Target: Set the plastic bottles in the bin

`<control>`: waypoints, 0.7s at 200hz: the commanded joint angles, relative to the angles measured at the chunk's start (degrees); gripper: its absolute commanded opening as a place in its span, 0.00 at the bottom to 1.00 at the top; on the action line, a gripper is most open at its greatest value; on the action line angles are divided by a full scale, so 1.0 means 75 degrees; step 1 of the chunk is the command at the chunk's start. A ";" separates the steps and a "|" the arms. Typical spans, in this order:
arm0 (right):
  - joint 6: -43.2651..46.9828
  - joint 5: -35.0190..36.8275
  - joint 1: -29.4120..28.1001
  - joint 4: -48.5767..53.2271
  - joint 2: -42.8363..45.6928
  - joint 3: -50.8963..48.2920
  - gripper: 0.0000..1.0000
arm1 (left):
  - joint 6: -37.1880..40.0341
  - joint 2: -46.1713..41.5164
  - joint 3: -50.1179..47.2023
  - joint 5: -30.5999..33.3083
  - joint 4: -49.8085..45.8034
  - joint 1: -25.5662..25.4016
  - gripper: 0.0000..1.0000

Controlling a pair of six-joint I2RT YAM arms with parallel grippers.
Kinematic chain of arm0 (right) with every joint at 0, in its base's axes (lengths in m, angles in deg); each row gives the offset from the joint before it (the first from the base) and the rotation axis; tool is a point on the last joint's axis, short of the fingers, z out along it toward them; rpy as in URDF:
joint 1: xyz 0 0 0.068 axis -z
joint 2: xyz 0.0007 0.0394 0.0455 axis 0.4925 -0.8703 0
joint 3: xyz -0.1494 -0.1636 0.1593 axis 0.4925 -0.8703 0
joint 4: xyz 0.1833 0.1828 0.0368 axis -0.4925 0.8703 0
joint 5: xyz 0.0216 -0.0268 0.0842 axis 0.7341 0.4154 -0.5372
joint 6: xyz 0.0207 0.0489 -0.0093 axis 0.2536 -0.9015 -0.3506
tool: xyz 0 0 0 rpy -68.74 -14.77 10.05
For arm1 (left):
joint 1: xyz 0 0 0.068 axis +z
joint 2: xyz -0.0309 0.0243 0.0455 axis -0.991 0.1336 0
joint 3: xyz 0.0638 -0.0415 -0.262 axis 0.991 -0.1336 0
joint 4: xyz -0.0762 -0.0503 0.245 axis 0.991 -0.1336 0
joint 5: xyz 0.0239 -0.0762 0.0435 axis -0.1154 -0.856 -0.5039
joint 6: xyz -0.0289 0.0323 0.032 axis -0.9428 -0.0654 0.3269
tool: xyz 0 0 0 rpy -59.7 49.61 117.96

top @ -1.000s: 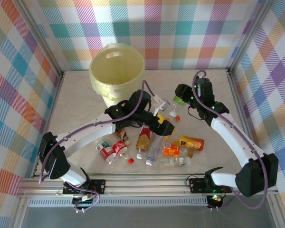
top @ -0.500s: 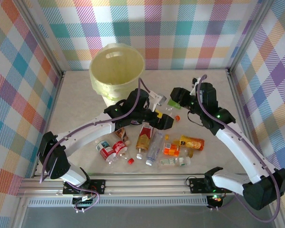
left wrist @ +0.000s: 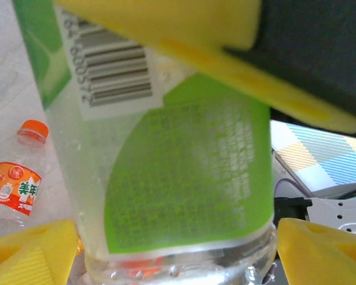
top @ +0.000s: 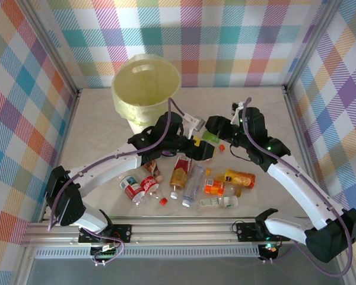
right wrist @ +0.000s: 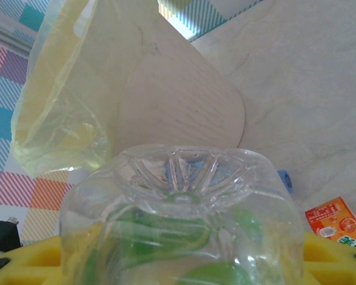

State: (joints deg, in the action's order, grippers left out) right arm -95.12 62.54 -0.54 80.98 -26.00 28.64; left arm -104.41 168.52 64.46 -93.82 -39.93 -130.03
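Your right gripper [top: 215,127] has carried the green-labelled bottle [left wrist: 184,178] across to the left gripper [top: 199,148], whose fingers have been narrowing on either side of it. That reads as a handover toward the bin [top: 126,107], which stands just beyond the left gripper. The right stays clamped on the bottle. Whether the left fingers have bitten yet you cannot tell — up close, the bottle's ends are cut off or covered.

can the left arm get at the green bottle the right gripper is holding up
Probably yes: the green bottle lies between the fingers of the left gripper, one each side, while the right gripper holds it further along, leaving that stretch free. Whether they touch it is unclear.
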 commanded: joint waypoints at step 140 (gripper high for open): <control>0.0011 0.0527 -0.0600 -0.0560 0.0117 -0.0211 0.59 | -0.0465 -0.0277 -0.0076 -0.0647 0.0672 0.0226 0.57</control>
State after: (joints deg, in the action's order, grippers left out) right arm -95.55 66.09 -4.60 78.95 -25.98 28.11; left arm -107.86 167.60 63.91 -95.33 -37.55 -128.61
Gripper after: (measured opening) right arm 0.569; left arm 0.578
